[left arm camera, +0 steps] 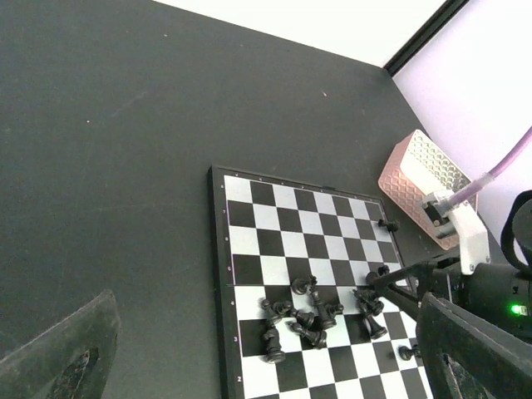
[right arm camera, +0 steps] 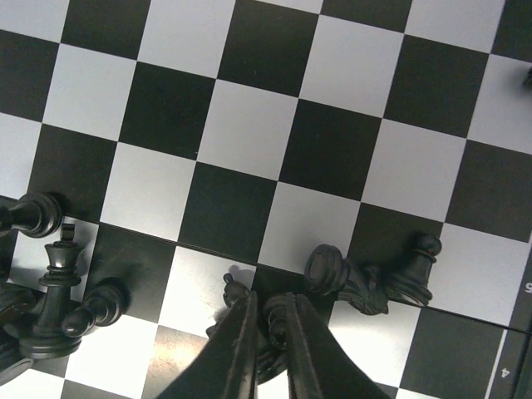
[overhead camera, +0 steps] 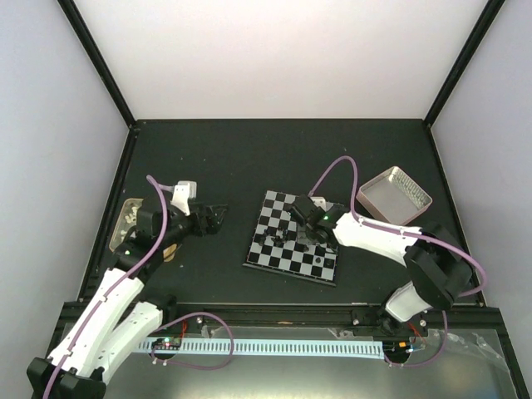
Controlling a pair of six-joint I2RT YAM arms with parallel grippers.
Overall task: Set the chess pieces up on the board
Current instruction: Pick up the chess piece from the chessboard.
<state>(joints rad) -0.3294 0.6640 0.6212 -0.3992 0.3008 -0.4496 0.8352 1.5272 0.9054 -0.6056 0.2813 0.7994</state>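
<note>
We see the right gripper (right arm camera: 266, 316) low over the board (overhead camera: 268, 249), its fingers drawn almost together above the chess pieces (left arm camera: 307, 320). These sit bunched mid-board, several toppled, and we can't tell whether one is pinched. The left gripper (overhead camera: 214, 218) hangs over the table (overhead camera: 208, 158) left of the board, jaws spread wide.

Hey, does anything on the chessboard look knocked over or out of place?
Yes. The chess pieces are jumbled in a loose heap around the middle of the board, several toppled on their sides instead of standing in rows.
</note>
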